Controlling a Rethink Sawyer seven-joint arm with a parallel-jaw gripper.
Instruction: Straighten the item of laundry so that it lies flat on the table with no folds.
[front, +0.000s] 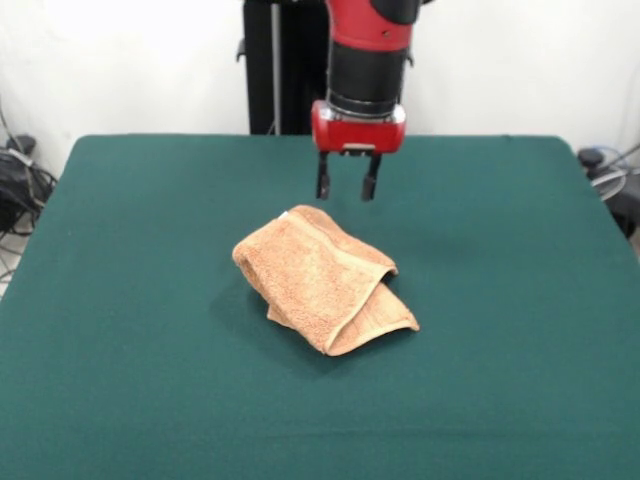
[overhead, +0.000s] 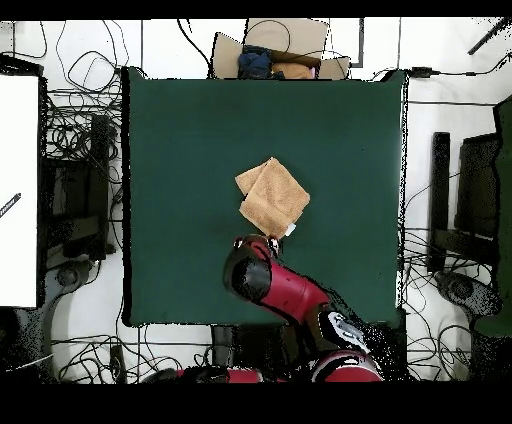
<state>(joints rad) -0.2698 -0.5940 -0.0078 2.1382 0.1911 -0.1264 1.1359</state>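
Towel (front: 322, 277): folded, frame centre | table (front: 520, 330): green | gripper (front: 347, 189): above towel's upper edge, jaws parted, nothing held

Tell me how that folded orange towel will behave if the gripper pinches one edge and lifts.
The towel will probably flop: it is soft terry, folded over itself in layers, so lifting one edge should let the rest hang and perhaps unfold. It looks light for its bulk. Pushed, it would likely bunch rather than slide on the felt-like table. The gripper hangs open above its far edge.
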